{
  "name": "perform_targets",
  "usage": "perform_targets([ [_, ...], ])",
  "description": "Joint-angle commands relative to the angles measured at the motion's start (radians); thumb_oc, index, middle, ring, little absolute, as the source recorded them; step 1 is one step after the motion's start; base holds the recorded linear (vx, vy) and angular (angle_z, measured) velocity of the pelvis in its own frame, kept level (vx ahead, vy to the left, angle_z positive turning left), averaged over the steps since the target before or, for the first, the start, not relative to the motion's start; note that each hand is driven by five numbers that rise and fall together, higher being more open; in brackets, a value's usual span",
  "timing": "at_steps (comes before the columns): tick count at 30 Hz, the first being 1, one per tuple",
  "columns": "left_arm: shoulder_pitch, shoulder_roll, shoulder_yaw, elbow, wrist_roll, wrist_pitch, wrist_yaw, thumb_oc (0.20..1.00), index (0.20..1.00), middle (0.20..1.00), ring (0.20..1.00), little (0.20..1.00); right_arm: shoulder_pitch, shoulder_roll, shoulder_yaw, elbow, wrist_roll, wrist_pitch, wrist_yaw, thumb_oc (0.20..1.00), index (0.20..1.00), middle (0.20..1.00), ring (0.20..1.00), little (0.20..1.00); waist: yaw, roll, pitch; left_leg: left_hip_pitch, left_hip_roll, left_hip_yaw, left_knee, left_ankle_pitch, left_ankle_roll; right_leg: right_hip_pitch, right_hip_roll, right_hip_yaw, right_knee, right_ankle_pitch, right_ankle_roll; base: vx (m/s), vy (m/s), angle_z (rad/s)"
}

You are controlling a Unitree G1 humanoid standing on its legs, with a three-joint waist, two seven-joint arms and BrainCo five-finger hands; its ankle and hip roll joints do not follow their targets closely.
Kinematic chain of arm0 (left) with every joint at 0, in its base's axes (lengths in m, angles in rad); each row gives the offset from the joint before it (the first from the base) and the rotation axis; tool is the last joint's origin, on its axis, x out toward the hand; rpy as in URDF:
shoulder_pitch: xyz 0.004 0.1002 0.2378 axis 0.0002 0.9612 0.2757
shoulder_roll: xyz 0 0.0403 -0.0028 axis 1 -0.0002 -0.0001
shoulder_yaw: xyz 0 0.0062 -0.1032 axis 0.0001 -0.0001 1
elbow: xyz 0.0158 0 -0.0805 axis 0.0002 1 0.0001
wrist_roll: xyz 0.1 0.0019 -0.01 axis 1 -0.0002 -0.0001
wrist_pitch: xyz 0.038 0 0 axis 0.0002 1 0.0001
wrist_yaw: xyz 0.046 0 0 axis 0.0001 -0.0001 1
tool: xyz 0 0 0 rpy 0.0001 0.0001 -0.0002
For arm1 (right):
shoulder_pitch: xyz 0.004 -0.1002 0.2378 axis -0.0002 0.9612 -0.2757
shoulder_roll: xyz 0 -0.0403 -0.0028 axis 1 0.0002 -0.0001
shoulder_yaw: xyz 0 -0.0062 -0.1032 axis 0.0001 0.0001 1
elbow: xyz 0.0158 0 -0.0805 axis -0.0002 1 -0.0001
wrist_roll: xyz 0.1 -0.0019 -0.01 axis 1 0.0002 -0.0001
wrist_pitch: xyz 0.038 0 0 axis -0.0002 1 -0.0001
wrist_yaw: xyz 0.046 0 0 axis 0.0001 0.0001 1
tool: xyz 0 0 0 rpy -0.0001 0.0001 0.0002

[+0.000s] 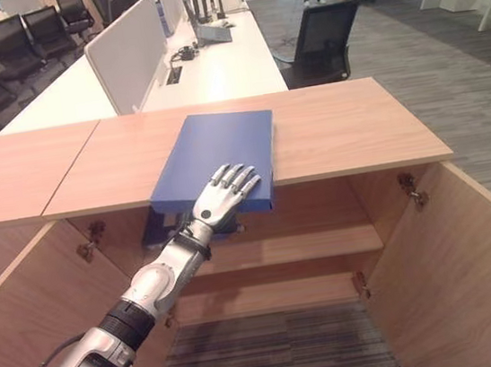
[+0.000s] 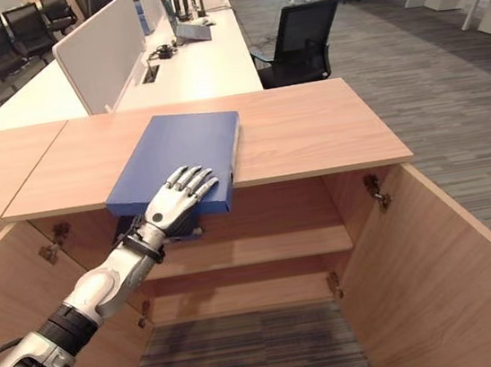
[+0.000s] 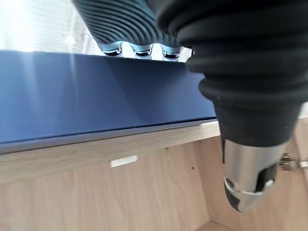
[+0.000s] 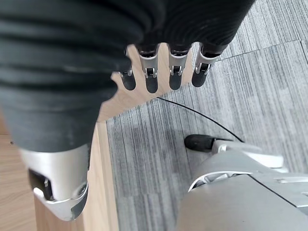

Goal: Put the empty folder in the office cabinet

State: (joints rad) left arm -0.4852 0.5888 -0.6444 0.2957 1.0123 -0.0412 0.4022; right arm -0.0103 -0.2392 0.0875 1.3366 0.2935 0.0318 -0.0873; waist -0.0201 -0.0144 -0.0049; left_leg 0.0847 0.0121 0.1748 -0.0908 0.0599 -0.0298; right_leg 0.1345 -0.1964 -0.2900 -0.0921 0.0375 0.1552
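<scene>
While the flat, rectangular blue folder (image 1: 215, 158) overhangs the wood-grain cabinet (image 1: 346, 125) top, the left hand (image 1: 225, 192) rests on it, fingers extended; the right hand (image 4: 159, 72) hangs relaxed.

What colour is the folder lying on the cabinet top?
The folder is plain dark blue, clearest in the left eye view.

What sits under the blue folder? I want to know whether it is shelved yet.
The cabinet top; the folder overhangs its front edge, left hand on top. Thumb underneath hidden.

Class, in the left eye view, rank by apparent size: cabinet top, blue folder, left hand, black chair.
1. Cabinet top
2. Blue folder
3. Black chair, farther away, so truly bigger than it looks
4. Left hand
</scene>
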Motion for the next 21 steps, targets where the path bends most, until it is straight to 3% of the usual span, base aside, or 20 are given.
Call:
perform_targets([
  [1, -0.132, 0.012, 0.017, 0.129, 0.064, 0.064, 0.020, 1.000, 1.000, 1.000, 1.000, 1.000, -0.066, 0.014, 0.052, 0.068, -0.008, -0.019, -0.014, 1.000, 1.000, 1.000, 1.000, 1.000, 0.017, -0.062, 0.011, 0.010, 0.031, -0.008, 0.004, -0.129, -0.022, 0.008, -0.089, -0.029, 0.005, 0.055, 0.090, 0.00, -0.004, -0.08],
  [7, -0.140, -0.038, 0.025, 0.270, 0.082, 0.145, 0.068, 1.000, 1.000, 1.000, 1.000, 1.000, -0.071, 0.026, 0.066, 0.070, -0.008, -0.026, -0.028, 1.000, 1.000, 1.000, 1.000, 1.000, 0.011, -0.064, 0.007, 0.014, 0.033, -0.004, 0.004, -0.131, -0.022, 0.006, -0.087, -0.024, 0.005, 0.052, 0.089, 0.00, -0.004, -0.03],
  [9, -0.131, -0.052, 0.029, 0.305, 0.082, 0.163, 0.077, 0.570, 0.570, 0.570, 0.570, 0.570, -0.070, 0.029, 0.066, 0.073, -0.009, -0.026, -0.031, 1.000, 1.000, 1.000, 1.000, 1.000, 0.010, -0.065, 0.005, 0.016, 0.033, -0.002, 0.004, -0.131, -0.023, 0.007, -0.087, -0.023, 0.005, 0.052, 0.089, 0.01, 0.000, -0.04],
  [10, -0.132, -0.053, 0.028, 0.305, 0.082, 0.164, 0.077, 0.511, 0.511, 0.511, 0.511, 0.511, -0.070, 0.029, 0.066, 0.073, -0.009, -0.026, -0.031, 1.000, 1.000, 1.000, 1.000, 1.000, 0.010, -0.065, 0.005, 0.016, 0.033, -0.002, 0.004, -0.131, -0.023, 0.007, -0.087, -0.023, 0.005, 0.052, 0.089, 0.00, 0.000, 0.00],
  [11, -0.125, -0.063, 0.037, 0.325, 0.073, 0.177, 0.087, 0.200, 0.200, 0.200, 0.200, 0.200, -0.071, 0.033, 0.068, 0.075, -0.009, -0.028, -0.036, 1.000, 1.000, 1.000, 1.000, 1.000, 0.010, -0.067, 0.005, 0.018, 0.033, -0.002, 0.004, -0.132, -0.023, 0.007, -0.087, -0.022, 0.005, 0.052, 0.089, 0.00, 0.000, 0.00],
  [21, -0.102, -0.090, 0.043, 0.371, 0.046, 0.185, 0.103, 0.200, 0.200, 0.200, 0.200, 0.200, -0.072, 0.040, 0.069, 0.074, 0.000, -0.032, -0.044, 1.000, 1.000, 1.000, 1.000, 1.000, 0.008, -0.071, 0.005, 0.021, 0.033, 0.001, 0.004, -0.136, -0.022, 0.007, -0.087, -0.020, 0.005, 0.050, 0.089, 0.00, 0.000, 0.00],
])
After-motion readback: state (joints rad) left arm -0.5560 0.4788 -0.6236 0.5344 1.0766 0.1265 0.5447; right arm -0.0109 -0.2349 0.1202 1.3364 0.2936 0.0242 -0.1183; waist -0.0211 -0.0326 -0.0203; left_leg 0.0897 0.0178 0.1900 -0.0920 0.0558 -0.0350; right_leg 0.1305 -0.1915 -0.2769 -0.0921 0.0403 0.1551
